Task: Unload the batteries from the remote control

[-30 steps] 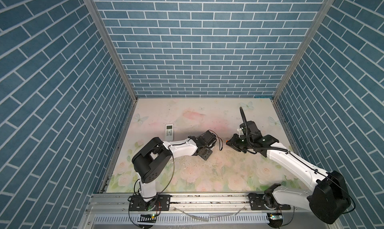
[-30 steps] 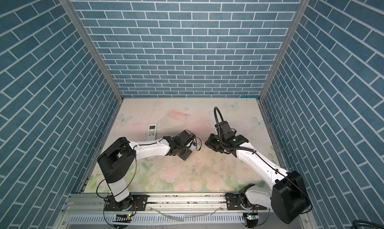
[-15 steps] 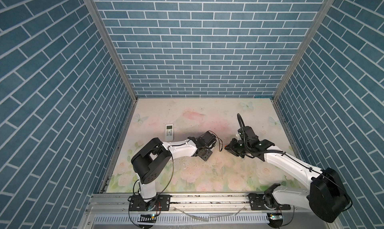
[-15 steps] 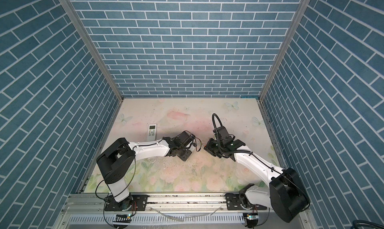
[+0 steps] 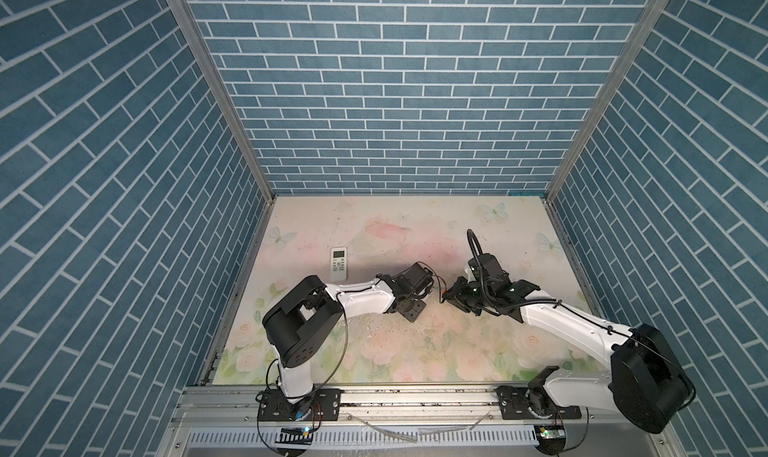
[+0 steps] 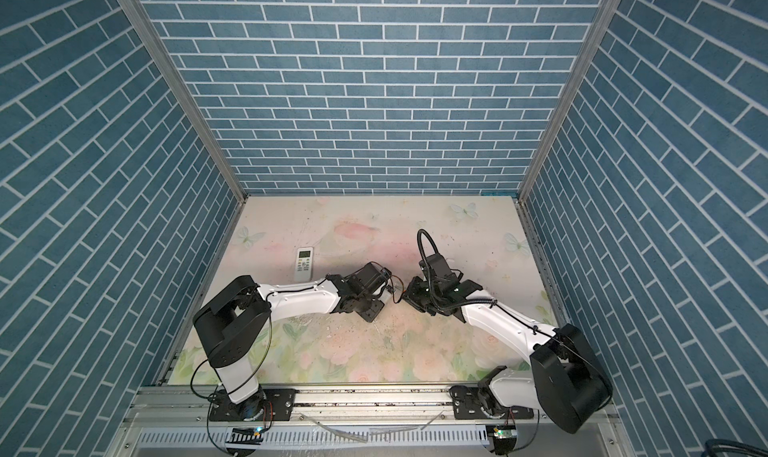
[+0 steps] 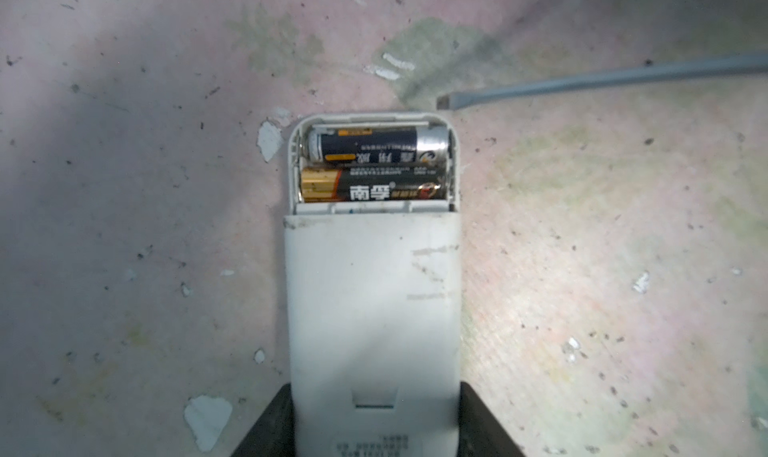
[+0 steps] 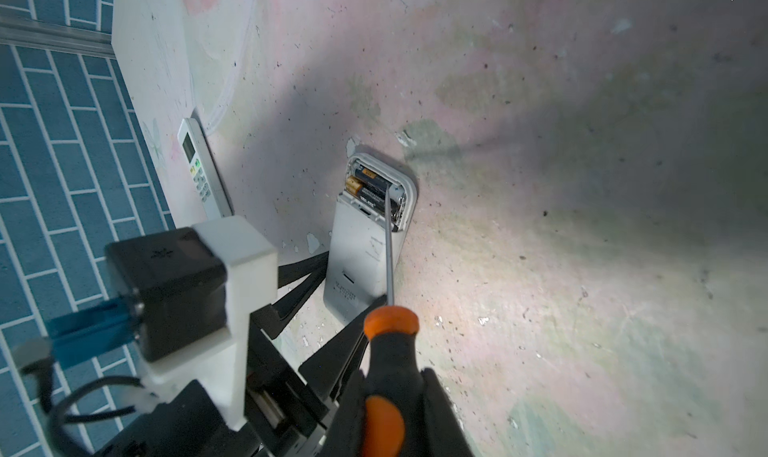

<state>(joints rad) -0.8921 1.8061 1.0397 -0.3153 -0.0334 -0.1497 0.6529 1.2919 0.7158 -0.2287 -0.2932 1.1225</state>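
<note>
My left gripper [image 7: 374,426] is shut on a white remote control [image 7: 372,309] that lies back side up on the table, one finger on each long side. Its compartment at the far end is open, and two batteries [image 7: 376,145] [image 7: 370,187] lie side by side in it. My right gripper [image 8: 388,413] is shut on the black-and-orange handle of a screwdriver [image 8: 390,351]. The screwdriver's flat tip [image 7: 442,101] sits just off the corner of the remote's open end; I cannot tell whether it touches. In both top views the grippers [image 5: 432,286] [image 5: 451,299] meet mid-table.
A second white remote [image 5: 338,264] [image 6: 304,264] lies face up at the left of the floral table [image 5: 415,351], behind the left arm. Blue brick walls [image 5: 395,102] close in the back and both sides. The arm bases stand on a rail [image 5: 415,396] along the front edge.
My right gripper has carried the screwdriver leftward and a little toward the front, closer to the held remote. The left arm and its remote have stayed still.
</note>
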